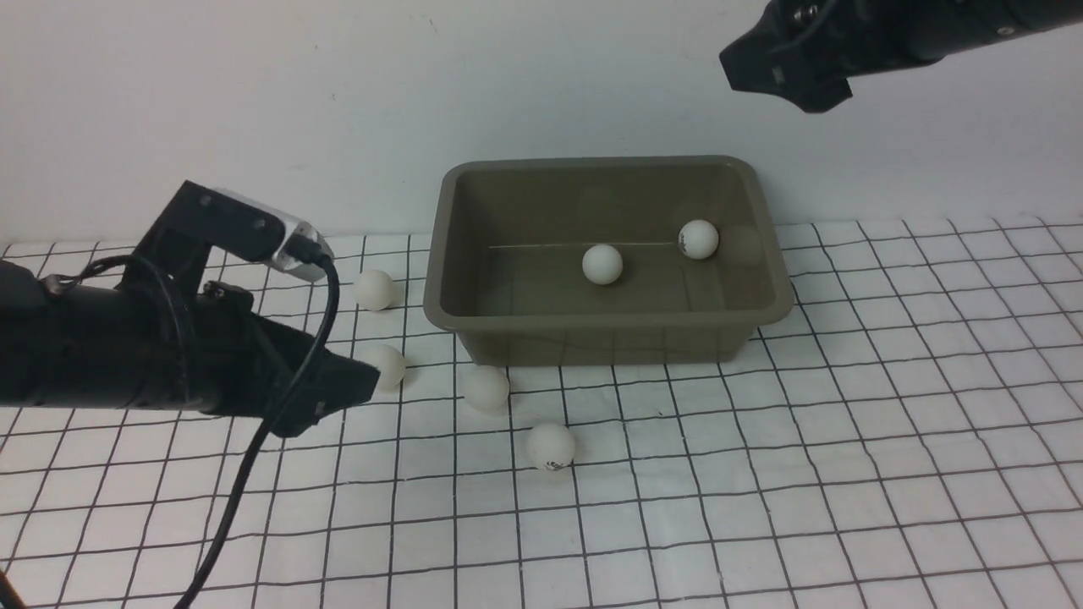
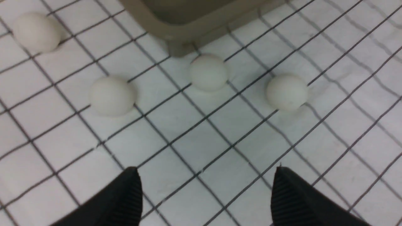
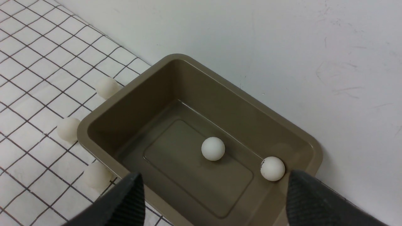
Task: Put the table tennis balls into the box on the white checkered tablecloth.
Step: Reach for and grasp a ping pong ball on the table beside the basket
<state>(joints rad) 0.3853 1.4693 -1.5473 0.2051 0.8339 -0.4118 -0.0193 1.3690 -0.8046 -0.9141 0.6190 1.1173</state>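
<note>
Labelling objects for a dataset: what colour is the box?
Plain olive-grey; the box shows best in the right wrist view.

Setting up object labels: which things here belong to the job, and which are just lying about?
Job: box; two balls inside; four balls outside; checkered tablecloth.
Lying about: back wall; left arm's cable.

A plain white wall stands at the back, faintly scuffed and scratched, under soft, even light.
</note>
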